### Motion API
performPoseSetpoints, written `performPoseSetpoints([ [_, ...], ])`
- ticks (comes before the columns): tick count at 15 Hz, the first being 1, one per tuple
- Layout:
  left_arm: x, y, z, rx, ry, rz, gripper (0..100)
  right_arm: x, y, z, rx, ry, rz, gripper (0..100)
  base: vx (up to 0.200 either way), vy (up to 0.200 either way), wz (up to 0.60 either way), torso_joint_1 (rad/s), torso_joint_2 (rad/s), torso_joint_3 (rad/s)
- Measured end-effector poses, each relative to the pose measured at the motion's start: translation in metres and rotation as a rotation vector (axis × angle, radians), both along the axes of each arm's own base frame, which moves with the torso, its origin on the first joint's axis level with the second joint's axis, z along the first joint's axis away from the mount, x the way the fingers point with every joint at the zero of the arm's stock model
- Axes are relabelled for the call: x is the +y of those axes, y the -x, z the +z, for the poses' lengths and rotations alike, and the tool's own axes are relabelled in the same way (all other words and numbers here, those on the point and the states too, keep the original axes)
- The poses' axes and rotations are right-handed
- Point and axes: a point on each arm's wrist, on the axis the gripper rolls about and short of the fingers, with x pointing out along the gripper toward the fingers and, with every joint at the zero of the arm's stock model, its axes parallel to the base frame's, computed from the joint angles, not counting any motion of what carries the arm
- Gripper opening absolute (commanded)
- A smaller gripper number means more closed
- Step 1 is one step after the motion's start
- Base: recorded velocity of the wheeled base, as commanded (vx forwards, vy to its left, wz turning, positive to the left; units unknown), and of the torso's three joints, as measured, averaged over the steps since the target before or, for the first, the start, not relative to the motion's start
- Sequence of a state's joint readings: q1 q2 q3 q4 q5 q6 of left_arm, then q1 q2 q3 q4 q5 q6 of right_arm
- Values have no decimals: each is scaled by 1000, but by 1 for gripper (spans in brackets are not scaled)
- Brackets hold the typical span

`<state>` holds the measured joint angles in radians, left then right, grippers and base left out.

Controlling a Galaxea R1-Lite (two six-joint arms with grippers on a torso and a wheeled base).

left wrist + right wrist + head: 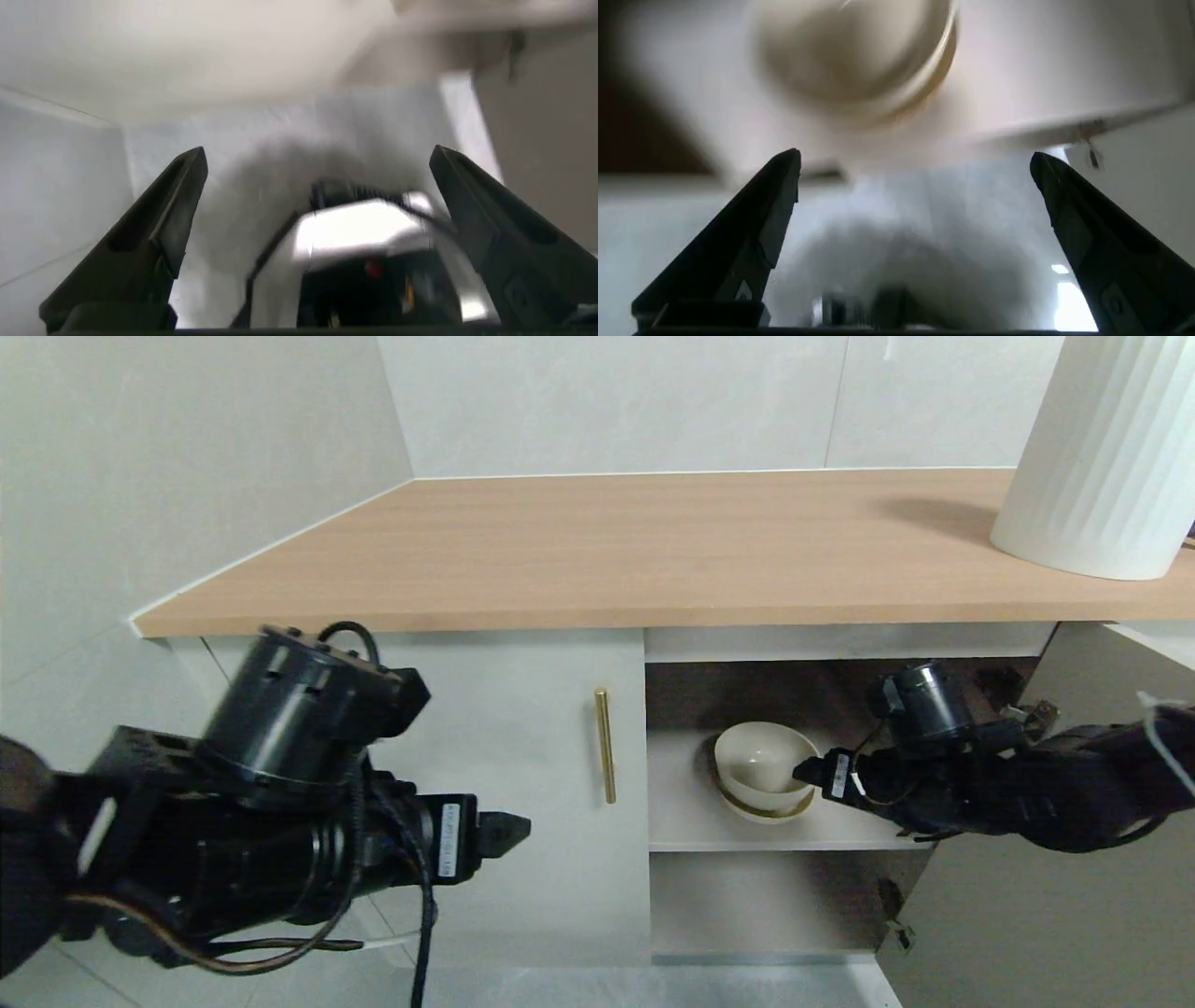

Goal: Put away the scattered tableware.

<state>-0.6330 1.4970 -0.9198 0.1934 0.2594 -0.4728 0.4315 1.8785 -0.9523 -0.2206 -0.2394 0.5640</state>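
A cream bowl (pixel 761 761) rests on a gold-rimmed plate (pixel 758 810) on the upper shelf (pixel 681 812) of the open cabinet under the counter. My right gripper (pixel 807 772) is at the bowl's right rim, just outside it. In the right wrist view that gripper (pixel 915 161) stands open with nothing between its fingers, and the bowl (pixel 854 47) lies beyond them. My left gripper (pixel 512 831) hangs low in front of the shut left cabinet door (pixel 523 728). It is also open and empty in the left wrist view (pixel 318 163).
The shut door carries a vertical brass handle (pixel 605 745). The right cabinet door (pixel 1055 915) stands swung open beside my right arm. A lower shelf (pixel 766 896) is bare. A tall white ribbed vessel (pixel 1102 457) stands at the right of the wooden countertop (pixel 607 551).
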Motion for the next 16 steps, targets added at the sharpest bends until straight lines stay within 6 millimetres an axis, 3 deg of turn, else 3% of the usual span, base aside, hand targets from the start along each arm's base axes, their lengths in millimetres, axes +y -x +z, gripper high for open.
performPoseSetpoints([
  [5,54,38,18,-139,-58,94,100,-23,99,57,51,36,171,100,0,0,0,0,0,0],
  [7,64,48,23,-176,-49,105,100,-30,125,72,24,27,215,100,0,0,0,0,0,0],
  [12,60,40,23,-201,-65,91,100,-26,140,79,-24,66,286,100,0,0,0,0,0,0],
  [16,51,33,12,-157,-89,64,100,-24,141,77,-20,74,297,100,-200,0,0,6,2,1],
])
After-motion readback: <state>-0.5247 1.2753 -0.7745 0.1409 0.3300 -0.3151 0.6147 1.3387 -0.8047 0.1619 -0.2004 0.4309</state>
